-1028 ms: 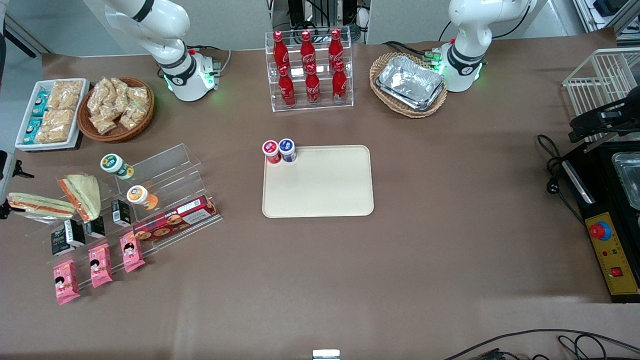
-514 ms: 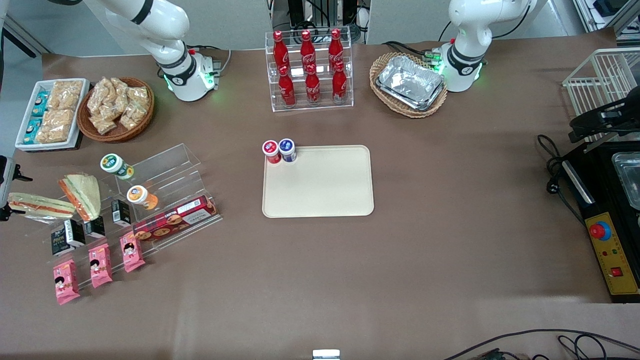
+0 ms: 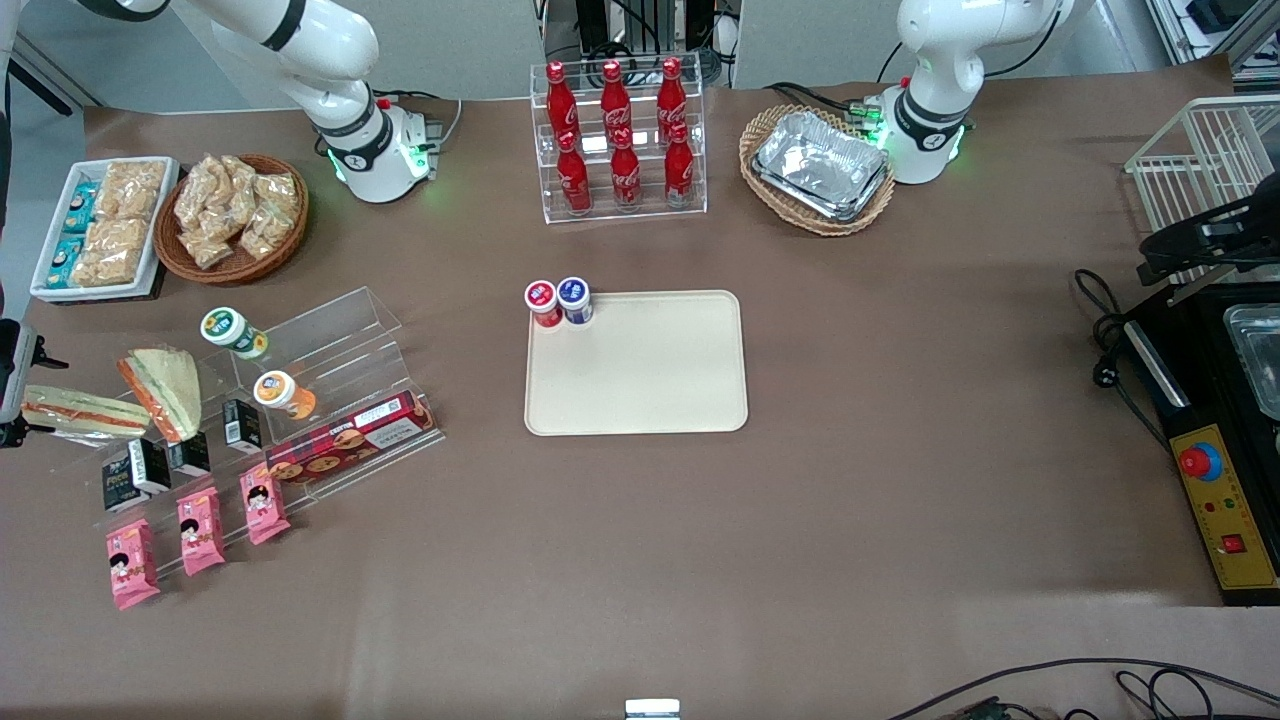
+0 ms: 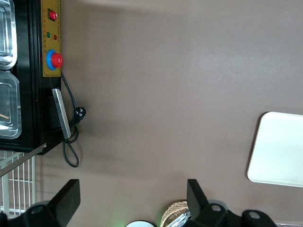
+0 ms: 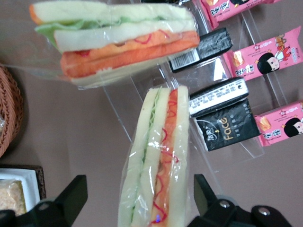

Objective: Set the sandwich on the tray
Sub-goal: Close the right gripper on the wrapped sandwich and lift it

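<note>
The sandwich, long, pale and with an orange-red stripe in clear wrap, lies on the top step of a clear stand at the working arm's end of the table. My gripper sits over its outer end at the picture's edge. In the right wrist view the sandwich runs lengthwise between the gripper's two black fingers. They stand wide open with a gap on each side of the wrap. The cream tray lies flat mid-table, far from the gripper, and its corner shows in the left wrist view.
A triangular sandwich stands right beside the long one. The stand also holds black packets, pink snack packs, a biscuit box and two small jars. A red and a blue cup sit at the tray's corner.
My gripper has slid a little nearer the front camera along the table's edge and now covers more of the sandwich's outer end. The sandwich has barely moved.
</note>
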Motion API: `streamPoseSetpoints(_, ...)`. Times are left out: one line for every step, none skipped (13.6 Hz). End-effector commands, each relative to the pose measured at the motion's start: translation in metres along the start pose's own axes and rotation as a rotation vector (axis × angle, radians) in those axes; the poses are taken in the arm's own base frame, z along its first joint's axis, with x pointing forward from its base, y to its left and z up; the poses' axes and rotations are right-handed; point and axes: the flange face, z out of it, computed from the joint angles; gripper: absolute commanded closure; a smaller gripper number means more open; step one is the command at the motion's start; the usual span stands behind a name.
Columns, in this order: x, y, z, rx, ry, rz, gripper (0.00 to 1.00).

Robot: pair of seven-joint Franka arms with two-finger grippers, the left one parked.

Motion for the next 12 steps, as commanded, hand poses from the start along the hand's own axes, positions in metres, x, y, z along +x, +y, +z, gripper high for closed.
streamPoseSetpoints(-0.005,0.002,0.006,-0.016,0.002,-0.010,0.00)
streamPoseSetpoints(-0.007,0.003,0.008,-0.018,0.000,-0.010,0.00)
streamPoseSetpoints(-0.007,0.004,0.011,-0.019,-0.002,-0.010,0.00)
streamPoseSetpoints(-0.009,0.003,0.014,-0.015,0.001,-0.006,0.00)
streamPoseSetpoints(-0.013,0.002,0.017,-0.012,0.003,0.000,0.00)
streamPoseSetpoints(-0.014,0.002,0.018,-0.012,0.004,0.002,0.00)
streamPoseSetpoints(-0.014,0.003,0.021,-0.014,0.007,0.001,0.00)
streamPoseSetpoints(-0.014,0.004,0.023,-0.013,0.008,-0.008,0.00)
streamPoseSetpoints(-0.016,0.004,0.026,-0.012,0.009,-0.008,0.02)
streamPoseSetpoints(-0.016,0.004,0.026,-0.012,0.010,-0.009,0.11)
streamPoseSetpoints(-0.015,0.004,0.027,-0.014,0.015,-0.013,0.22)
streamPoseSetpoints(-0.015,0.005,0.026,-0.021,0.024,-0.032,0.35)
